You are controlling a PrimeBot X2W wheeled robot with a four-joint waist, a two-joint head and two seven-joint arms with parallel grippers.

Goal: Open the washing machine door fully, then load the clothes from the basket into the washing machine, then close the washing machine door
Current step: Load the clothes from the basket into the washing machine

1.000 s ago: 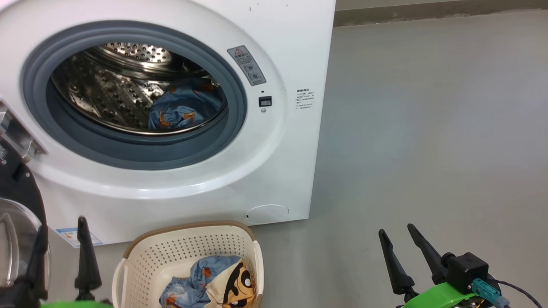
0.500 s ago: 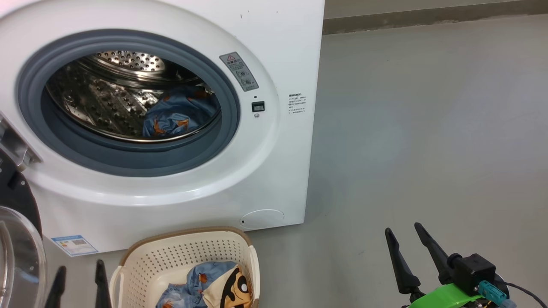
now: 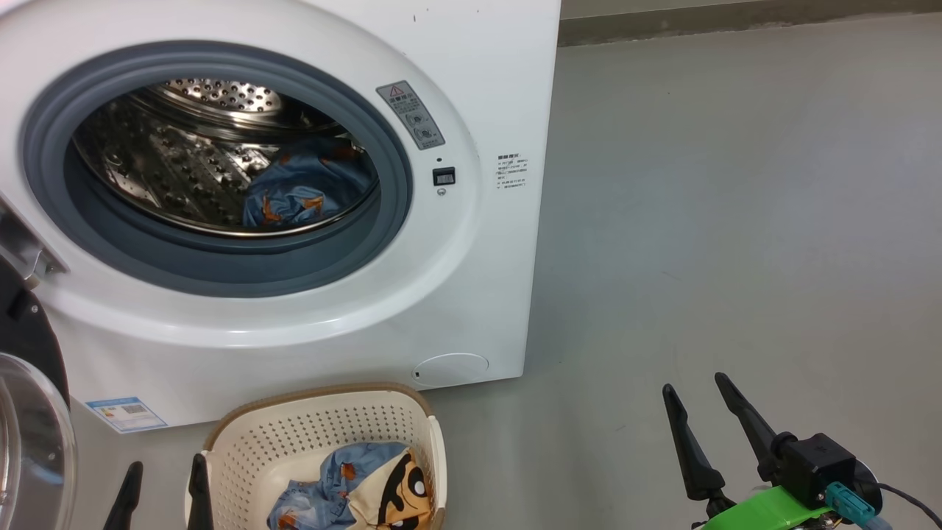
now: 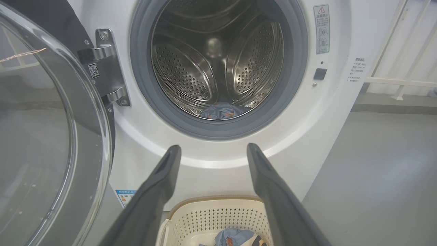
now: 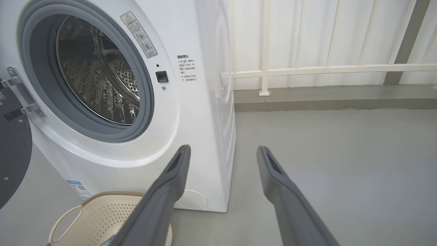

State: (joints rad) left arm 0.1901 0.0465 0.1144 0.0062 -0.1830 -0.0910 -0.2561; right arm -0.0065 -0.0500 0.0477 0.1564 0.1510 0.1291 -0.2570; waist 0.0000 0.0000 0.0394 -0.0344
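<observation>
Status, L to R.

1. Washing machine door (image 3: pixel 26 434): swung open, left of the left gripper (image 3: pixel 165 465). Step 1 appears done.
2. Left gripper: fingers spread, empty, just beside the left rim of the basket (image 3: pixel 316 394).
3. Clothes (image 3: pixel 368 493): in the basket, right of the left fingers. Loading incomplete.
4. Garment (image 3: pixel 302 191): already in the drum of the washing machine (image 3: pixel 486 88), up beyond the fingertips.
5. Right gripper (image 3: pixel 694 384): fingers spread, empty, well apart from the basket.

Remaining: xfer basket contents, close door.

Grey floor (image 3: pixel 736 221) with the white washing machine (image 3: pixel 486 280) and, just in front, the basket (image 3: pixel 309 395) (cream, brown-rimmed).
</observation>
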